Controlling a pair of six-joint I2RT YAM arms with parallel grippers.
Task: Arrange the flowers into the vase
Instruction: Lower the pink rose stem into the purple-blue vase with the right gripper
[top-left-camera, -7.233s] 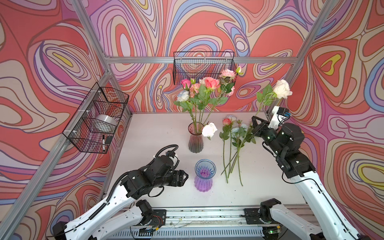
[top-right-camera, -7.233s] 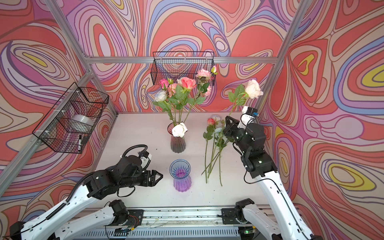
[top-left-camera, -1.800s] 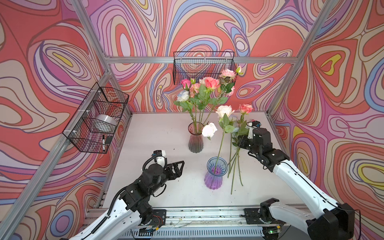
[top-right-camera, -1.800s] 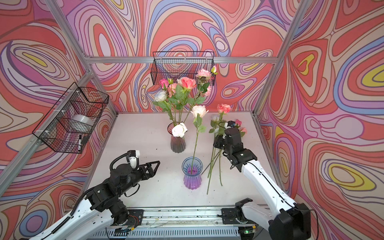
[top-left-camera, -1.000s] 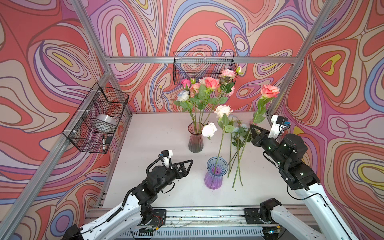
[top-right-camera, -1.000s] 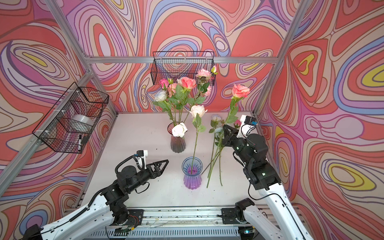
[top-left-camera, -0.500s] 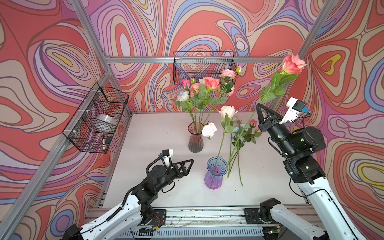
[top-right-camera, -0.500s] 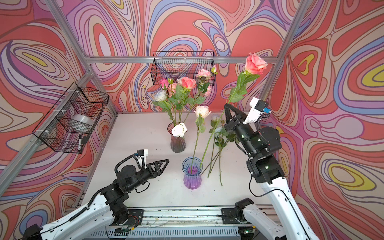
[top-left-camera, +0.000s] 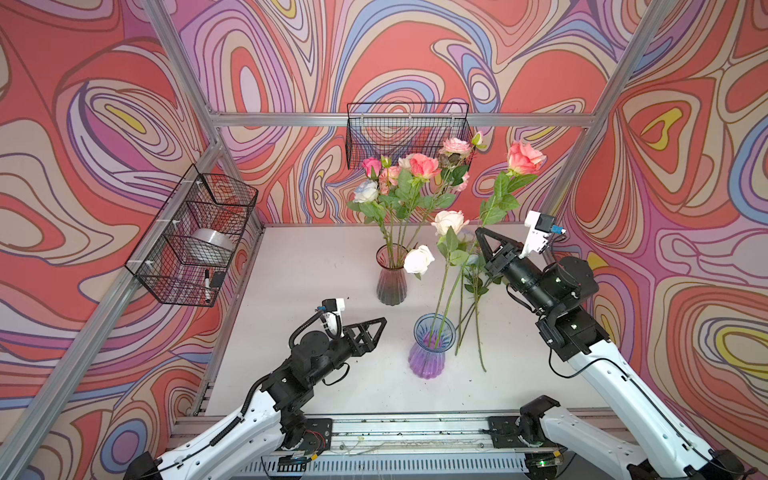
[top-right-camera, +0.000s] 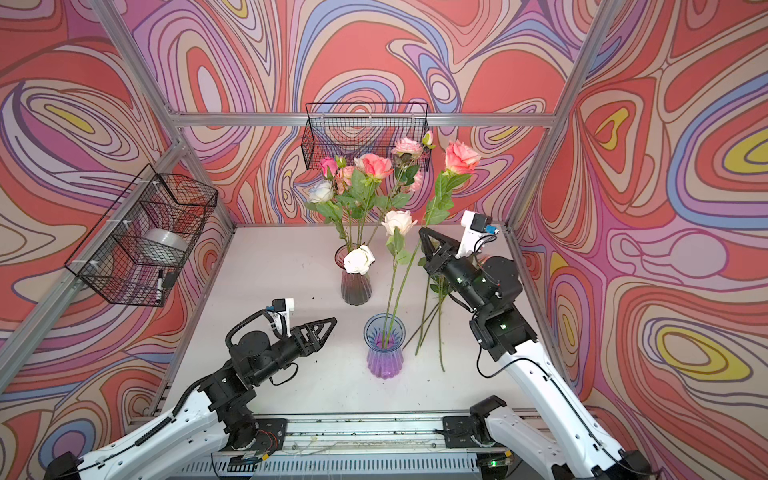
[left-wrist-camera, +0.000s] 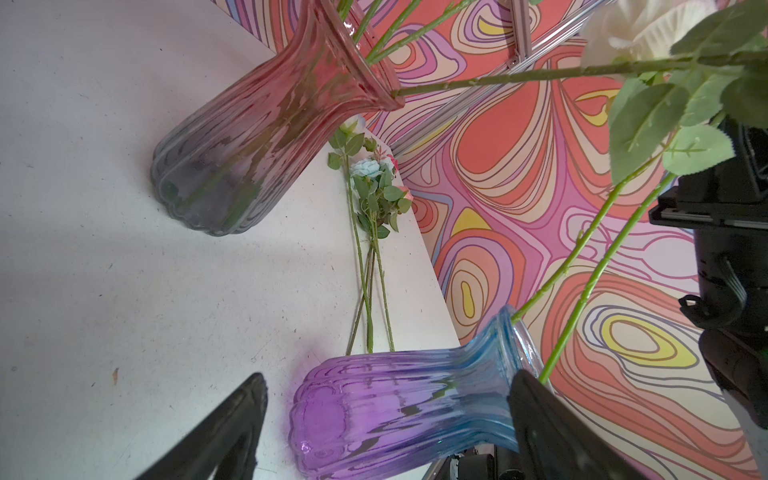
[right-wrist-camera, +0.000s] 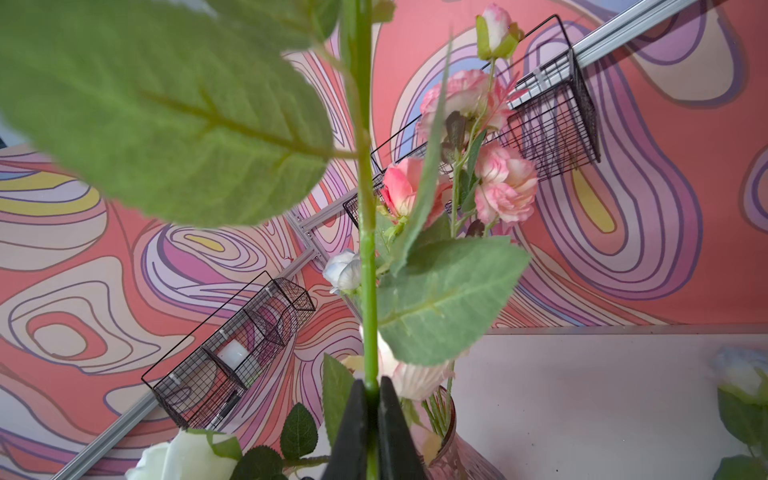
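Lowered: coral rose (top-left-camera: 524, 158) clamped in right pincer (top-left-camera: 479, 231), tip at purple vase (top-left-camera: 430, 353) mouth; left pincer (top-left-camera: 381, 321) wide; loose stems (top-left-camera: 478, 332) still on table (top-left-camera: 311, 270).

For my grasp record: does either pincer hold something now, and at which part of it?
The right pincer is shut on the coral rose, at mid-stem, below the upper leaves. The left pincer is open and holds nothing.

Left tool (top-left-camera: 377, 327) agape, right tool (top-left-camera: 479, 231) clamped tight
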